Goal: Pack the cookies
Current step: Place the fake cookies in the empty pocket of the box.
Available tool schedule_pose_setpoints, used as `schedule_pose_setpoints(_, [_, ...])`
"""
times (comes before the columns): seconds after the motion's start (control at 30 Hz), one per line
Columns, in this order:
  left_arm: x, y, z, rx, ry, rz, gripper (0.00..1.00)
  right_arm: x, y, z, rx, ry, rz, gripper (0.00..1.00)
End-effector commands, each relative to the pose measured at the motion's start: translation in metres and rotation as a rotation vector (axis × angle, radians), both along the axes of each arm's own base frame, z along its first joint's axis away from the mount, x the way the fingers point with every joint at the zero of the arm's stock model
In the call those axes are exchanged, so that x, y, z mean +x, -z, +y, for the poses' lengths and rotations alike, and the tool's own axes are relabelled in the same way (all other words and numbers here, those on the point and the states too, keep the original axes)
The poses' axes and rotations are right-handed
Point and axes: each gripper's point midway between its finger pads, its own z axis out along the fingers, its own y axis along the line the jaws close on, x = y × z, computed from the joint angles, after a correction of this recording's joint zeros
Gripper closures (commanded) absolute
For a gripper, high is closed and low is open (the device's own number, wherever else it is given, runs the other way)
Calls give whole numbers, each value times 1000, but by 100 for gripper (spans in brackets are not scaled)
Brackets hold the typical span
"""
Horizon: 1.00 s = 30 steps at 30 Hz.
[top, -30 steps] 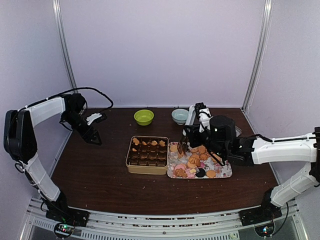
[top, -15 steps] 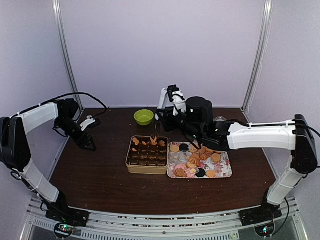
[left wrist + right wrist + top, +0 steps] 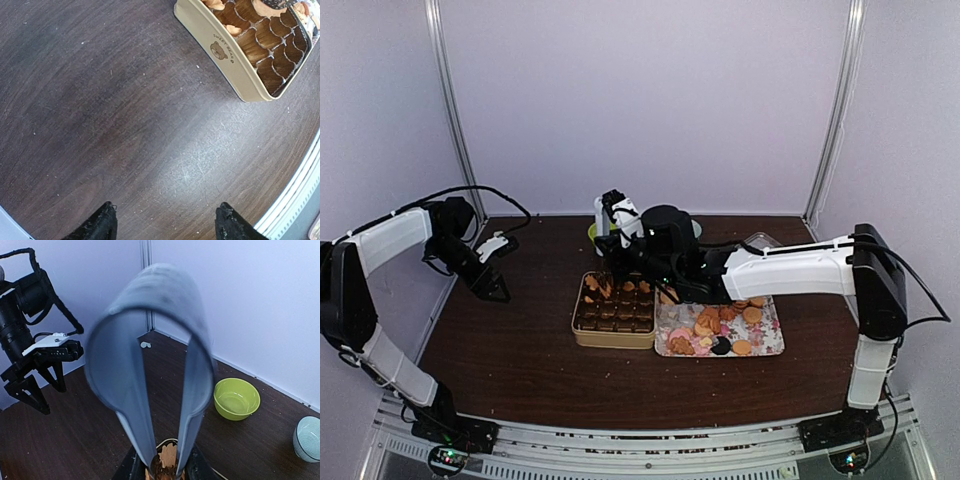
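My right tool [image 3: 164,469] grips tongs [image 3: 131,405] above the tin [image 3: 582,338], whose far row is part-filled, left tool [image 3: 165,222] open; most cookies [image 3: 710,322] sit on the tray [image 3: 772,345].

This is a robotics lab test booth. Plain pale walls [image 3: 640,100] close in the frame on three sides, with metal posts [image 3: 450,110] towards the upper corners. The left arm [image 3: 405,225] and right arm [image 3: 785,270], trailing loose cables, rise from a slotted aluminium rail [image 3: 640,445] along the bottom edge of a dark wooden table [image 3: 520,350].
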Motion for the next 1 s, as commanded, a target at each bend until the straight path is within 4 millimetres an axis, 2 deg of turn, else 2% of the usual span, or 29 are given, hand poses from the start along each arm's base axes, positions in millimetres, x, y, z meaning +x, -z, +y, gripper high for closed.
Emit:
schedule_pose_setpoints(0.0, [1, -5, 3, 2, -12, -27, 30, 3, -19, 1, 9, 14, -74, 100])
schedule_pose_setpoints(0.13, [2, -5, 3, 0, -16, -25, 30, 5, -16, 4, 10, 16, -74, 100])
schedule_pose_setpoints(0.5, [2, -7, 4, 11, -10, -33, 29, 6, 15, 16, -39, -6, -45, 100])
schedule_pose_setpoints(0.7, [4, -10, 4, 13, -8, -36, 29, -4, 26, 17, -68, -22, -36, 100])
schedule_pose_setpoints(0.97, [1, -11, 2, 0, 0, -28, 29, -22, 28, 2, -49, -28, -12, 100])
